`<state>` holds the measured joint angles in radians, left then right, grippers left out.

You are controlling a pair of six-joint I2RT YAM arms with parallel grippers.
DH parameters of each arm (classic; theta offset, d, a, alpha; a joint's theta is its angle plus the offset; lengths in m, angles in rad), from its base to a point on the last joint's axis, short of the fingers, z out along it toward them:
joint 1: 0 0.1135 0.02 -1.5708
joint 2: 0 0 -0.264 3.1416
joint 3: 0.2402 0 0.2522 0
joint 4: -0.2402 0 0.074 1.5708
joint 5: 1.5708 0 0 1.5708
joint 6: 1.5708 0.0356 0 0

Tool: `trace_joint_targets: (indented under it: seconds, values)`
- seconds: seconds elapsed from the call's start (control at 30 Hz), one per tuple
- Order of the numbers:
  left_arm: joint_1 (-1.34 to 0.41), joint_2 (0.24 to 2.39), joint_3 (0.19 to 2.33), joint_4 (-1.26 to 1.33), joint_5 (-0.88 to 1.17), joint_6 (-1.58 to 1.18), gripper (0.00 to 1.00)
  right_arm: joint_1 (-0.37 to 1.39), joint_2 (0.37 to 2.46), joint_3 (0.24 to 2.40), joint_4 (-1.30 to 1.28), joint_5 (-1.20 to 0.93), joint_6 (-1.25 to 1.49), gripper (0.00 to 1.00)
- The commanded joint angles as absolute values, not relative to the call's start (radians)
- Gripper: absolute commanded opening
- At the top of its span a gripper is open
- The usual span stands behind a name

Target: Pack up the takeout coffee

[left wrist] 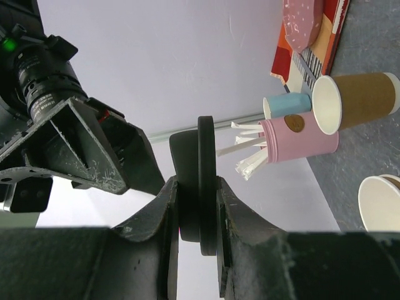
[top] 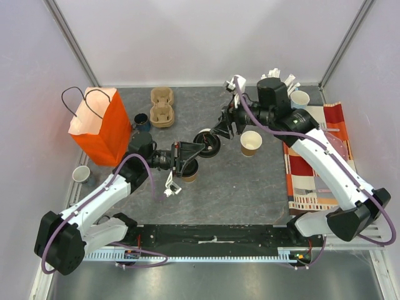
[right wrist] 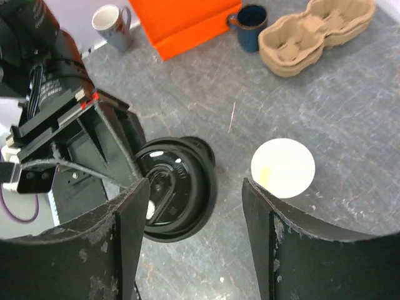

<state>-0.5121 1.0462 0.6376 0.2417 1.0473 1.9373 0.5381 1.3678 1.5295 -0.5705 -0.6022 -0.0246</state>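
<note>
Gripping a round black lid [left wrist: 207,147] by its rim, the left pincer [left wrist: 199,184] is closed down narrow, one finger pressed against each face. The lid is held roughly flat in the air above the grey worktop [top: 244,194], between the two arms. The right pincer [right wrist: 195,187] faces it from the other side with its fingers spread wide and nothing clamped between them. The lid sits just beyond them, close to one finger, and whether that finger touches it cannot be told. From above the lid's rim looks doubled, and whether it is one lid or two nested together cannot be told either. A brown paper cup [top: 189,172] stands on the worktop just under the left pincer, partly hidden by it in the overhead view. A second brown paper cup [top: 251,143] stands upright to the right of the lid, near the right arm's wrist and apart from both pincers. The left wrist view shows the second cup open-topped and cream inside. An orange paper bag [top: 100,128] stands upright at the far left with its handles up. A dark blue mug [top: 140,120] is just beside the bag, and a cardboard cup carrier [top: 161,106] is farther back. A pale mug [top: 81,174] sits near the left edge. A striped cloth [top: 312,162] lies along the right side under the right arm. At the back right are a pink cup [left wrist: 303,140] of white stirrers and a light blue cup [left wrist: 286,106].
</note>
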Motion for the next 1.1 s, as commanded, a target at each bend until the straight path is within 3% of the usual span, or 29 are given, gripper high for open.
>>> trace_joint_targets:
  seconds: [0.0, 0.2, 0.3, 0.47, 0.5, 0.53, 0.57, 0.87, 1.07]
  values:
    - [-0.512, 1.035, 0.632, 0.282, 1.106, 2.274, 0.02, 0.586, 1.362, 1.565, -0.704, -0.527, -0.101, 0.68]
    - [-0.512, 1.011, 0.63, 0.261, 1.137, 2.226, 0.02, 0.586, 1.163, 1.413, -0.634, -0.835, -0.515, 0.7]
    - [-0.512, 1.005, 0.643, 0.224, 1.155, 2.224, 0.02, 0.591, 1.176, 1.443, -0.722, -0.946, -0.705, 0.72]
    - [-0.512, 0.994, 0.657, 0.186, 1.169, 2.218, 0.02, 0.653, 1.236, 1.505, -0.914, -0.812, -0.935, 0.68]
    - [-0.512, 0.993, 0.661, 0.173, 1.172, 2.218, 0.02, 0.673, 1.252, 1.523, -0.929, -0.808, -0.955, 0.63]
    - [-0.512, 0.996, 0.664, 0.166, 1.172, 2.221, 0.02, 0.683, 1.256, 1.532, -0.933, -0.796, -0.957, 0.49]
    - [-0.512, 0.996, 0.666, 0.166, 1.173, 2.226, 0.02, 0.69, 1.262, 1.539, -0.927, -0.786, -0.948, 0.46]
    - [-0.514, 0.986, 0.676, 0.147, 1.177, 2.22, 0.02, 0.776, 1.322, 1.566, -0.916, -0.672, -0.96, 0.48]
    - [-0.514, 0.992, 0.681, 0.143, 1.181, 2.221, 0.02, 0.81, 1.359, 1.588, -0.948, -0.667, -0.98, 0.43]
